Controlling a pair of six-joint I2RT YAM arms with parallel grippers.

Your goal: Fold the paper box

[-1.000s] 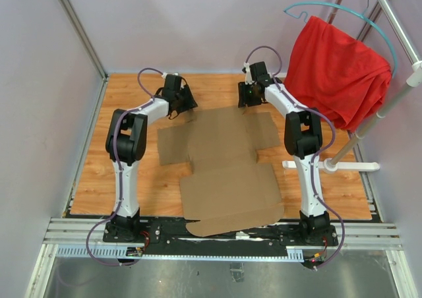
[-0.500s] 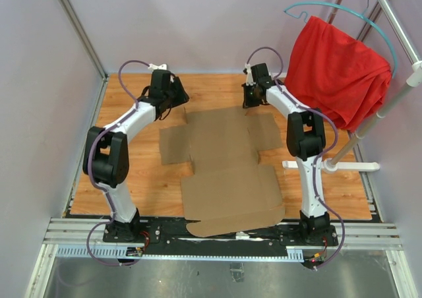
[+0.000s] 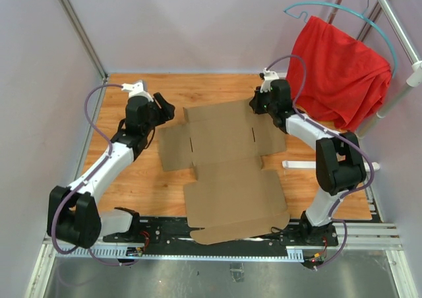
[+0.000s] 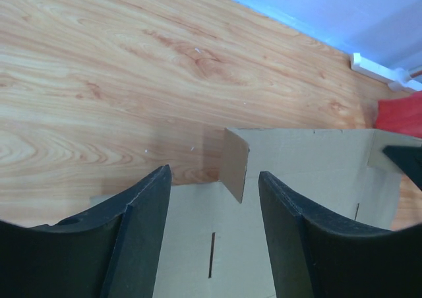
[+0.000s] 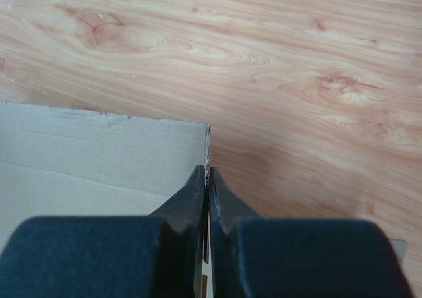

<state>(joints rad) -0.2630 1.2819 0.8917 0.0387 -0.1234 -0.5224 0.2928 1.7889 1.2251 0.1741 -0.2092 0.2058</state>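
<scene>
Paper box (image 3: pixel 227 159): lies mostly unfolded on the middle of the wooden table (image 3: pixel 158 186), flaps spread, near end reaching past the table's near edge.
Right gripper (image 5: pixel 208 179): pinched tight on the box's far right corner, with a thin cardboard edge caught between the fingers.
Left gripper (image 4: pixel 214 174): jaws wide and empty, just off the box's far left corner, aimed at a small raised tab (image 4: pixel 234 163).
Step in hand: probably raising the box's far wall.
Doing it well: hold the right pinch close to the crease. Close the left on the tab before lifting. Raise both far corners together so the panel bends along the scored line.
Top view only: the box's whole outline.
Wrist views only: the pinch itself and the upright tab.
</scene>
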